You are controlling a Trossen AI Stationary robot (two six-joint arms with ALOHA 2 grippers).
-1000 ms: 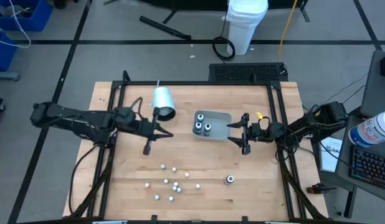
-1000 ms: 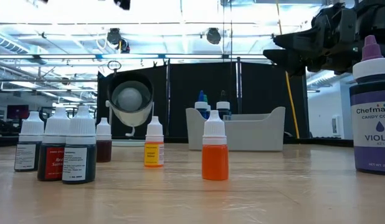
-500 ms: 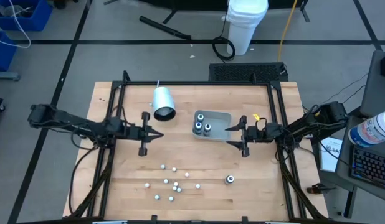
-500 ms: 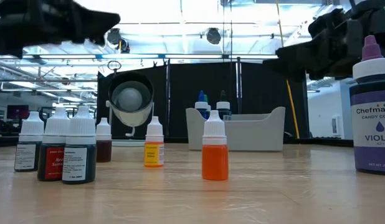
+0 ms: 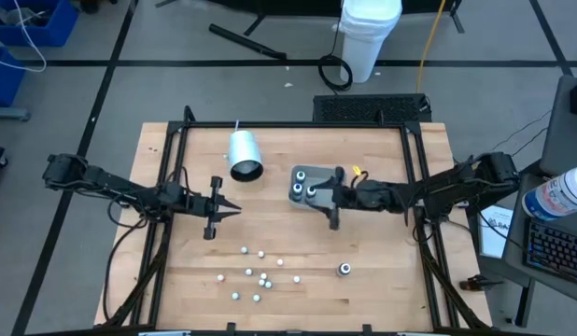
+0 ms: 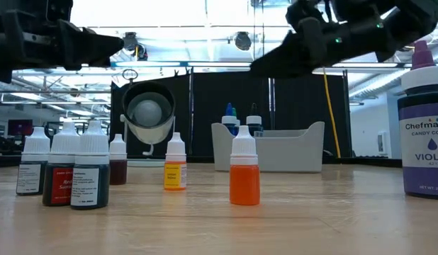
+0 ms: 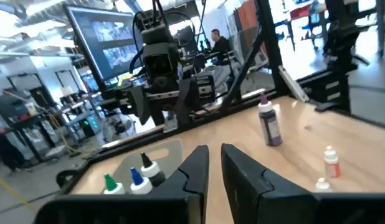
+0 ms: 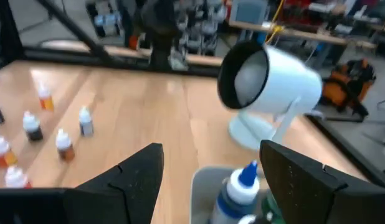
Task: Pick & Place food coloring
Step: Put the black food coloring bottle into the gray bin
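Left of the clear grey rectangular tray (image 5: pixel 318 186), the left gripper (image 5: pixel 224 209) has fingers nearly together, empty. Small white-capped food coloring bottles (image 5: pixel 260 278) stand nearer the table's front: light, rigid, tippy; pinch the body. The right gripper (image 5: pixel 328 195) hangs spread over the tray.

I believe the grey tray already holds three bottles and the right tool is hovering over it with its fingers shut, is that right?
Nearly. The grey tray does hold three bottles, and the right tool is over its edge, but its fingers are wide apart, not shut. The right wrist view shows it: the two dark fingers stand well apart, with the blue-capped bottle between them.
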